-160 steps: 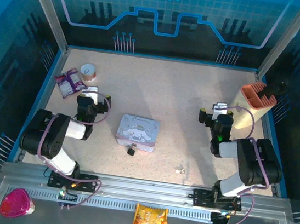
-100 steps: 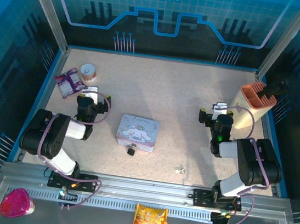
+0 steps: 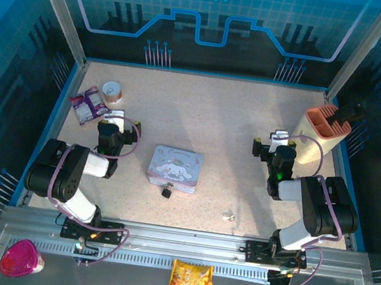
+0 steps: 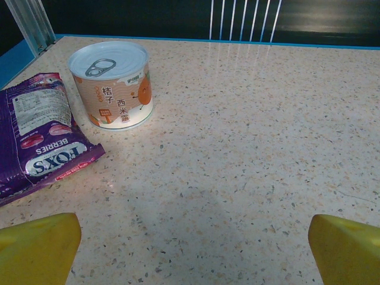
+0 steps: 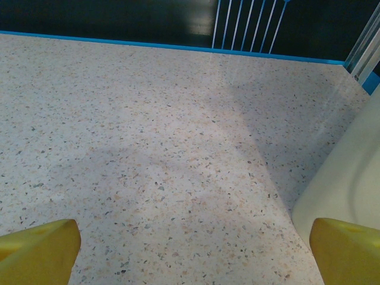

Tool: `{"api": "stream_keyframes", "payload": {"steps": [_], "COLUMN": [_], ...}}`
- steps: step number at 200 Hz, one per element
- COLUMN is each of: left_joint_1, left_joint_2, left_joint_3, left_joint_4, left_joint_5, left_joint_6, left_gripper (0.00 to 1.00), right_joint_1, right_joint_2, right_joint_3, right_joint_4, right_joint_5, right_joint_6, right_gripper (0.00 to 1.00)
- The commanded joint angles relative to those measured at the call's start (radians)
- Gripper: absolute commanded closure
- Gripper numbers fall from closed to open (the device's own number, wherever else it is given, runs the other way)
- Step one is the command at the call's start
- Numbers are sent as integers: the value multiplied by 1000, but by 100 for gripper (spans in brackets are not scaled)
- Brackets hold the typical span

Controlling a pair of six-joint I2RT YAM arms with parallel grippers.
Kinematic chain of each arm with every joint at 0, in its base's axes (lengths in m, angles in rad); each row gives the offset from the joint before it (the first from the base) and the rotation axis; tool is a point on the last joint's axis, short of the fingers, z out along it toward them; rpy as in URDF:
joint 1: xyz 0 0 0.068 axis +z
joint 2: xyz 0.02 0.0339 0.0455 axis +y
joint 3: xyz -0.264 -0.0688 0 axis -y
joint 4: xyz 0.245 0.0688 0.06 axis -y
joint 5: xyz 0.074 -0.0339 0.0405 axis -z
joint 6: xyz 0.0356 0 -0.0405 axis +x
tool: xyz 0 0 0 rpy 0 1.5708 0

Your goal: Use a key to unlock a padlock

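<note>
The padlock [image 3: 167,191] is a small dark lump at the near edge of the pastel tin [image 3: 175,167], right against its front wall. From the overhead view we cannot tell whether its shackle is hooked through the tin's clasp or merely lies beside it. The key [image 3: 228,218] is a pale speck flat on the counter [image 3: 215,117], to the right of the padlock and nearer the arm bases, apart from both lock and tin.

Neither arm is near either piece. The left tool [image 3: 114,116] sits well to the left of the tin, spread wide and holding nothing. Its yellow fingertips [image 4: 38,246] frame bare counter, with a ring-pull can [image 4: 111,83] and a purple berry packet [image 4: 35,142] beyond. The right tool [image 3: 279,137] is well off to the right, also spread wide and empty. Its fingertips [image 5: 38,243] look across open counter, with a cream container [image 5: 344,190] at the edge.

We judge that the first step, picking up the key, has not begun. The right arm looks better placed for it. It would have to swing back toward its own base, come down over the key and pinch a thin, flat piece of metal off the surface, which leaves little room for error. The left tool would then need to steady the padlock with the keyhole exposed.
</note>
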Motion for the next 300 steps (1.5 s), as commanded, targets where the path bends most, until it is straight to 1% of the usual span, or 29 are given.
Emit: {"api": "stream_keyframes", "payload": {"steps": [1, 33, 43, 55, 62, 72, 85, 97, 107, 119, 127, 140, 152, 181, 192, 205, 216, 222, 231, 239, 250, 264, 285, 300], "left_joint_1": [9, 9, 9, 8, 3, -15, -32, -49, -67, -94, -103, -112, -117, -120, -117, -117, -114, -112, -112, -112, -111, -112, -130, -187], "left_joint_2": [-15, -15, -15, -18, -19, -31, -79, -151, -226, -340, -409, -519, -599, -711, -741, -786, -836, -869, -921, -962, -998, -993, -939, -907], "left_joint_3": [10, 9, 4, -3, -20, -51, -74, -86, -80, -55, -30, 20, 75, 223, 272, 316, 327, 319, 297, 276, 266, 292, 339, 359], "left_joint_4": [3, 6, 11, 24, 64, 114, 107, 70, -2, -143, -245, -409, -556, -905, -1026, -1154, -1246, -1263, -1272, -1266, -1284, -1356, -1437, -1466], "left_joint_5": [20, 25, 82, 109, 122, 113, 109, 113, 108, 93, 90, 77, 59, -50, -50, -42, -47, -27, 11, 77, 157, 230, 336, 355], "left_joint_6": [-9, -5, 11, 25, 36, 58, 78, 99, 119, 121, 96, 24, -77, -362, -438, -519, -609, -625, -638, -618, -590, -565, -546, -551], "left_gripper": [1, 1, 1, 1, 1, 1, 1, 1, 1, 1, 1, 1, 1, 1, 1, 1, 1, 1, 1, 1, 1, 1, 1, 1], "right_joint_1": [2, 2, 2, 2, 4, 13, 23, 44, 65, 92, 112, 142, 153, 156, 151, 130, 115, 100, 74, 60, 61, 66, 112, 189], "right_joint_2": [-8, -8, -8, -8, -10, -27, -65, -117, -155, -215, -260, -352, -456, -671, -735, -803, -864, -901, -949, -982, -1001, -994, -962, -940], "right_joint_3": [8, 7, 7, 5, -1, -24, -49, -54, -54, -58, -61, -44, -5, 168, 227, 277, 296, 296, 288, 283, 301, 338, 383, 408], "right_joint_4": [10, 9, 9, 15, 28, 60, 71, 33, -1, -29, -56, -152, -331, -824, -973, -1108, -1224, -1257, -1276, -1297, -1362, -1451, -1562, -1617], "right_joint_5": [12, 12, 13, 5, -15, -35, -52, -33, -17, -1, 11, 41, 31, 10, -18, -88, -84, -95, -178, -235, -253, -271, -275, -258], "right_joint_6": [-2, -2, -1, -6, -17, -36, -57, -78, -102, -127, -139, -132, -82, 131, 212, 299, 415, 447, 438, 433, 439, 433, 428, 438], "right_gripper": [0, 0, 0, 0, 0, 0, 0, 0, 0, 0, 0, 0, 0, 0, 0, 0, 0, 0, 0, 0, 0, 0, 0, 2]}}
